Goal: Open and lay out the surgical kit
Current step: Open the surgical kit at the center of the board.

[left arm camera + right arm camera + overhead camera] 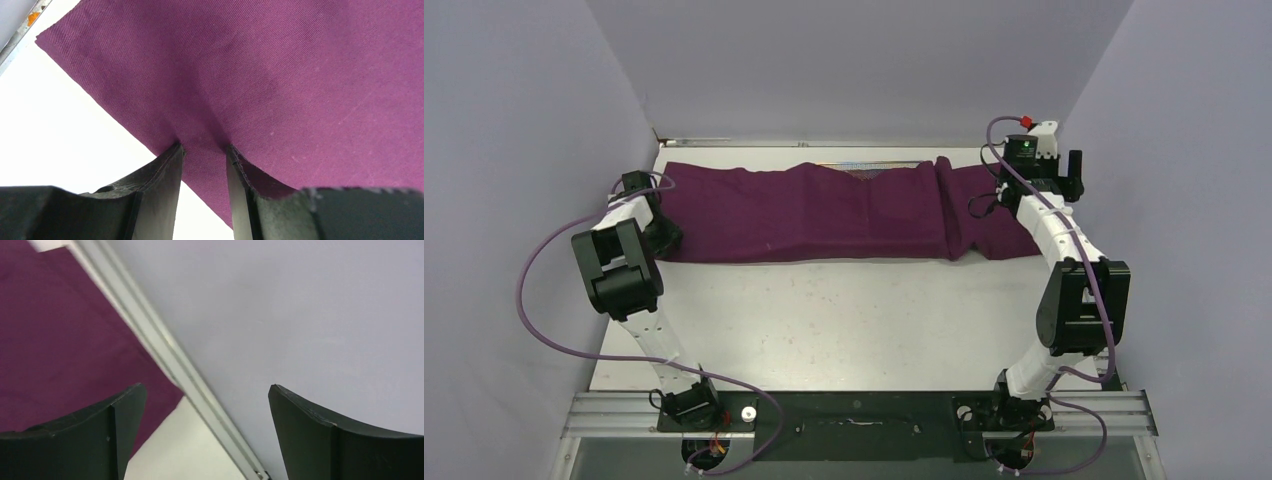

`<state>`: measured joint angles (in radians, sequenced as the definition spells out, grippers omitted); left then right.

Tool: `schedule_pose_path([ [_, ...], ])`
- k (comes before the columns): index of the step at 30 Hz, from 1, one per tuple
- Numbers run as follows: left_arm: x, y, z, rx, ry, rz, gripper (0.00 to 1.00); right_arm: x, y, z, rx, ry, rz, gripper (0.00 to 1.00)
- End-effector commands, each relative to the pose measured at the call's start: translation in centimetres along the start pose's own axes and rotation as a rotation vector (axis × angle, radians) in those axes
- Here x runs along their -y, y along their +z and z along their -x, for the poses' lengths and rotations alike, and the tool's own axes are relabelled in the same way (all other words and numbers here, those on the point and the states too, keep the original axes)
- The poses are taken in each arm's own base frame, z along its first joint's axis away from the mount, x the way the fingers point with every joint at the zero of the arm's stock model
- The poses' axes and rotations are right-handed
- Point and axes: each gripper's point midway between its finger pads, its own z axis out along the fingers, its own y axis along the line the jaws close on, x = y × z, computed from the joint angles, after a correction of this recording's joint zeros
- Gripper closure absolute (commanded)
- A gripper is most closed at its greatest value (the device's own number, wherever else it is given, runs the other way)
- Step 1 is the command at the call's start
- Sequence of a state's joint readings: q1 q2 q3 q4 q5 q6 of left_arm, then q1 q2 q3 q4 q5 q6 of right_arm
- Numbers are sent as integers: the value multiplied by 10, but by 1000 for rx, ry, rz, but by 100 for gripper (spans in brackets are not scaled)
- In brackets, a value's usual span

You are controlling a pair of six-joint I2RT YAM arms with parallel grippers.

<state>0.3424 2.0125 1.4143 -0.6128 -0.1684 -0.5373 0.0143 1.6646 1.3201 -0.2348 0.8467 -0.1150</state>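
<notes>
The dark purple cloth wrap (824, 212) lies spread in a long band across the far part of the table. A thin silver edge of the wire-mesh tray (861, 166) peeks out at its far side. The instruments, gauze and packets are hidden. My left gripper (664, 237) is at the cloth's left end. In the left wrist view it (204, 147) is slightly open over the cloth's near edge (280, 80), which lies flat between the fingertips. My right gripper (1075, 172) is open and empty at the far right, beside the cloth's right corner (60, 340), and faces the wall.
Lilac walls (854, 60) enclose the table on three sides. A metal rail (165, 360) runs along the wall's foot next to my right gripper. The white tabletop (844, 320) stretches from the cloth to the arm bases.
</notes>
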Motion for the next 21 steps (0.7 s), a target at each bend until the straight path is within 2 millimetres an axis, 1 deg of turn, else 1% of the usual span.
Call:
schedule_pose_path([
  [1, -16, 5, -4, -27, 31, 72, 65, -39, -15, 19, 23, 69, 264, 10],
  [3, -14, 1, 0, -13, 35, 66, 65, -78, -32, 23, 26, 103, 499, 9],
  [4, -11, -2, 2, -4, 37, 59, 64, -99, -44, 24, 16, 137, 627, 9],
  [5, -9, -5, 4, 4, 40, 56, 63, -123, -61, 25, 10, 153, 787, 9],
  [6, -5, -9, 6, 14, 46, 50, 62, -140, -74, 25, -5, 172, 897, 9],
  [8, 2, -18, 12, 37, 59, 35, 60, -165, -93, 22, -55, 225, 1050, 10],
  [10, 11, -29, 18, 64, 74, 14, 58, -184, -100, 17, -110, 263, 1123, 12],
  [11, 17, -35, 21, 78, 85, 0, 57, -192, -98, 11, -153, 292, 1122, 12],
  [12, 23, -40, 23, 91, 98, -13, 55, -194, -93, 7, -176, 312, 1096, 11],
  [15, 40, -55, 26, 115, 135, -52, 52, -204, -73, -15, -276, 374, 992, 7],
  [18, 51, -57, 19, 104, 154, -80, 51, -214, -64, -31, -343, 404, 959, 6],
  [21, 60, -51, 6, 69, 159, -123, 51, -225, -61, -45, -396, 419, 965, 12],
])
